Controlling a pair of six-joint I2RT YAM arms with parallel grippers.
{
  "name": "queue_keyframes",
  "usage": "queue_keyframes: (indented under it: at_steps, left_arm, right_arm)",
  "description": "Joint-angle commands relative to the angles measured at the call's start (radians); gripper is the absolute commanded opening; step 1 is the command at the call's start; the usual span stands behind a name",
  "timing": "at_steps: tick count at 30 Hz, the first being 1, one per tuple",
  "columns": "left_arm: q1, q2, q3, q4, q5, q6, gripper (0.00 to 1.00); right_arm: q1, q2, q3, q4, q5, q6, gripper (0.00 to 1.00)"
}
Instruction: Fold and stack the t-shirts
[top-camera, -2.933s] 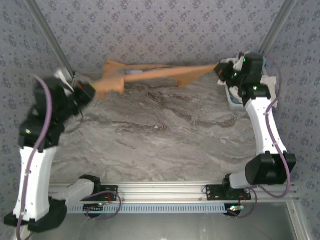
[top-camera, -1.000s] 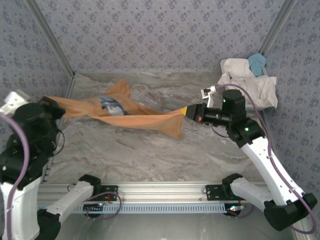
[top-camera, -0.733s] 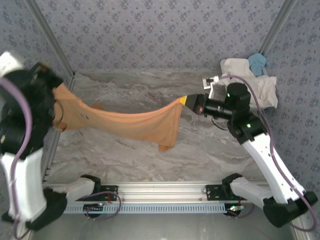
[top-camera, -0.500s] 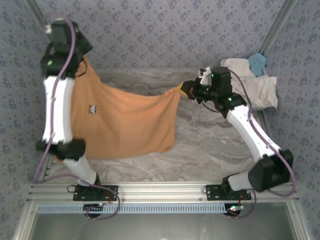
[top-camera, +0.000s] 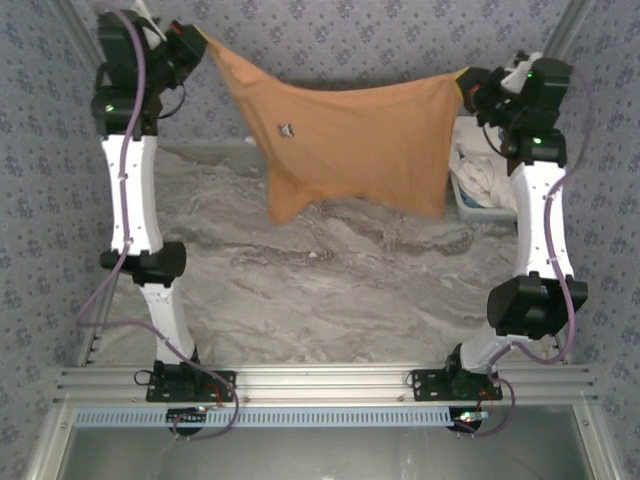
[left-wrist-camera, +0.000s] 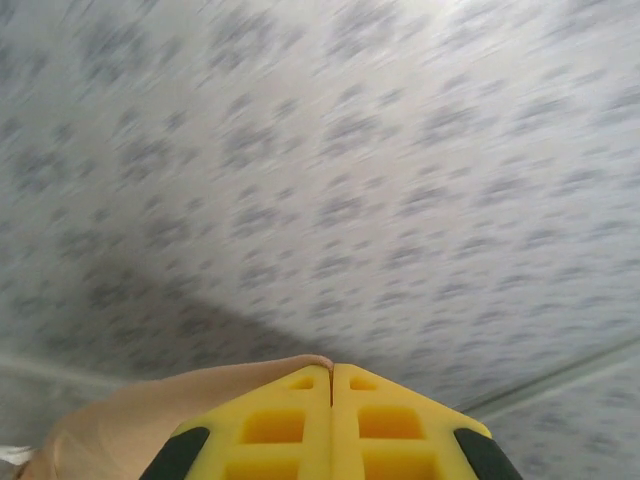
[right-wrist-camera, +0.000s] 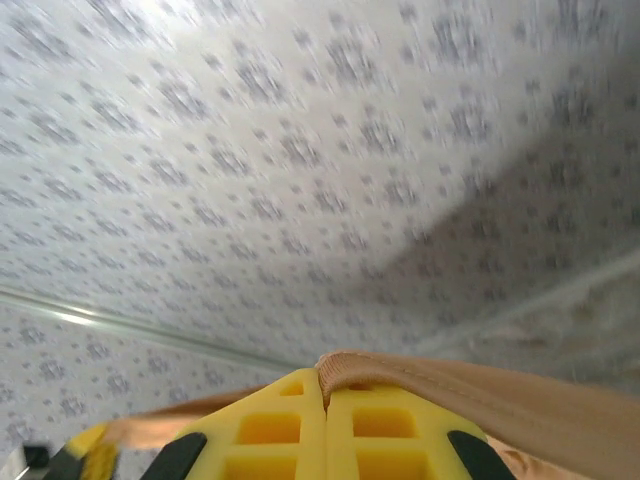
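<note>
1. Tan-orange t-shirt: held up in the air, spread between the two arms above the far edge of the counter. It is not folded. Its upper edge sags in the middle, and a sleeve hangs down at the lower left. Whether the lowest cloth touches the counter cannot be told.
2. Left fingers: raised high over the far-left corner and clamped on one corner of the shirt. In the left wrist view the yellow fingers are pressed together, with tan cloth emerging beside them.
3. Right fingers: raised over the far-right corner and clamped on the opposite corner. In the right wrist view a tan fold is pinched between the closed fingers.
4. White t-shirts: seen bunched in the tub at the far-right corner of the counter, not yet handled.
5. Progress is judged to be early. The first shirt has only been lifted and opened out, and no folded shirt or stack is seen on the counter.
6. Left to do, as judged: the shirt is to be laid flat, folded and placed as the base of the stack, and the same is to be repeated for the tub's contents.
</note>
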Motion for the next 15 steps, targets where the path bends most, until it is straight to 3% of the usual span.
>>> queue_keyframes:
  at_steps: [1, 5, 8, 10, 13, 15]
  left_arm:
    - [0.028, -0.128, 0.023, 0.108, 0.059, -0.029, 0.00]
    - [0.020, -0.194, -0.009, -0.201, 0.013, 0.076, 0.00]
    - [-0.044, -0.303, -0.197, -0.503, -0.266, 0.232, 0.00]
    - [-0.107, -0.488, -0.626, -0.484, -0.488, 0.264, 0.00]
    - [-0.107, -0.843, -1.345, -0.275, -0.560, 0.176, 0.00]
    - [-0.080, -0.987, -1.647, -0.288, -0.571, 0.086, 0.00]
  right_arm:
    - [-0.022, -0.020, 0.019, -0.025, -0.020, -0.022, 0.00]
    - [0.005, -0.086, -0.111, -0.024, -0.015, -0.057, 0.00]
    - [0.082, -0.175, -0.325, 0.005, 0.013, -0.077, 0.00]
    - [0.167, -0.242, -0.507, 0.022, 0.050, -0.082, 0.00]
    - [0.317, -0.318, -0.782, 0.038, 0.136, -0.095, 0.00]
    - [0.416, -0.341, -0.939, 0.067, 0.186, -0.104, 0.00]
